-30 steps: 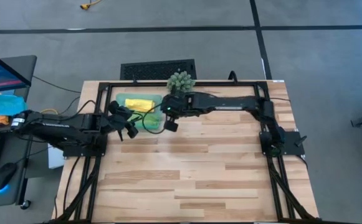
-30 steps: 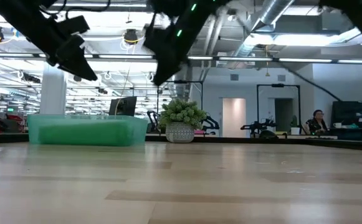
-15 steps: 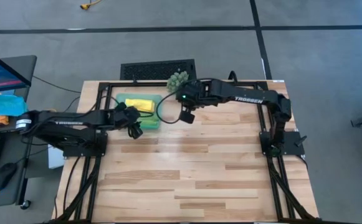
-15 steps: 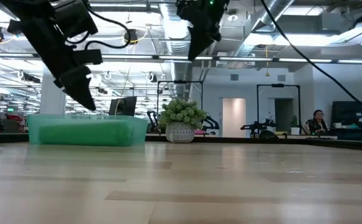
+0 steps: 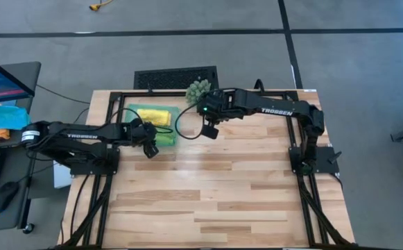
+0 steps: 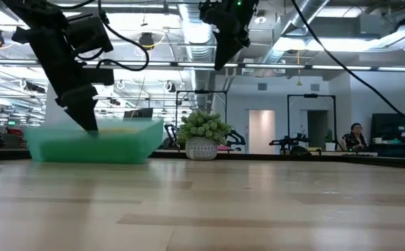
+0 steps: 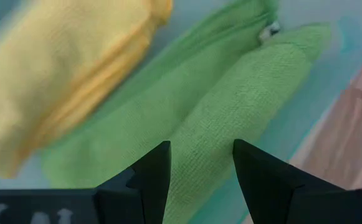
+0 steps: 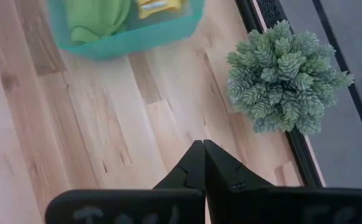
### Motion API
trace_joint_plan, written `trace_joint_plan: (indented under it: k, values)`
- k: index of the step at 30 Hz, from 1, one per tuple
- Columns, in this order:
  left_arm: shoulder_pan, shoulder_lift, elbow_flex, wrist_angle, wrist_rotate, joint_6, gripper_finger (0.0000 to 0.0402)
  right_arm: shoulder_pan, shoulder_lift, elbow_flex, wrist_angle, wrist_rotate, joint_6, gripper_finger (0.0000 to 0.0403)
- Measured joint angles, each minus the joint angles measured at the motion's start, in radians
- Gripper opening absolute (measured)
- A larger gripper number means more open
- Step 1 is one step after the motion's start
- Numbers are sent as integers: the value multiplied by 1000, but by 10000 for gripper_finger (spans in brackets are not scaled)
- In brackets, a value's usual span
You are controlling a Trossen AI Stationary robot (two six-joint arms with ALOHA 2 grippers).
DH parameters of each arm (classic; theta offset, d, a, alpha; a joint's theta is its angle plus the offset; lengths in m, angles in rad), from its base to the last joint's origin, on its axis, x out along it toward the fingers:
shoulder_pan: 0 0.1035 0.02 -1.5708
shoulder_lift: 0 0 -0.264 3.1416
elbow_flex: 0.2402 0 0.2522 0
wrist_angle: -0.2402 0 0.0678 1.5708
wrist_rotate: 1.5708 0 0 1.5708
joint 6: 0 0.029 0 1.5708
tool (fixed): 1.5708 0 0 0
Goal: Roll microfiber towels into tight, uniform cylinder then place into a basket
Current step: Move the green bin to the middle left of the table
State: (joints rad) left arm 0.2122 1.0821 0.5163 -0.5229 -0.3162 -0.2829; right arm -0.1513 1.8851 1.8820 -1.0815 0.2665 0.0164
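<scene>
Straddling the rolled green towel [image 7: 230,118] (inside the basket [image 5: 136,111]), the left fingers [image 7: 152,171] stand apart; right fingers [image 8: 196,165] pressed together.

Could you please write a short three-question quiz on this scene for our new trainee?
1. True or false: the green towel and the yellow towel both lie in the basket.
2. Which gripper is shut? A. the left gripper B. the right gripper
3. Fill in: the left gripper is over the ___.

Key:
1. True. Both lie side by side in the tray.
2. B. Its fingers meet above bare table near the plant; the left one is open.
3. Basket, right above the green towel.
</scene>
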Motion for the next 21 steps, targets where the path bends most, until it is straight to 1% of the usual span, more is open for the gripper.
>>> trace_joint_plan:
  k: [4, 9, 13, 17, 21]
  values:
    - [-15, -3, -2, -12, 40, -31, 167, -8, 0, 0, -9, 0, -14, 20]
    - [-40, -2, -1, -31, 49, -87, 167, -22, 0, 0, -12, 0, -17, 19]
    - [-68, -2, -1, -58, 86, -181, 167, -34, 0, 0, -12, 0, -25, 16]
    - [-116, -3, -1, -113, 88, -314, 167, -42, 0, 0, -19, 0, -26, 20]
    - [-177, -2, -1, -129, 94, -407, 167, -48, 0, 0, -19, 0, -45, 21]
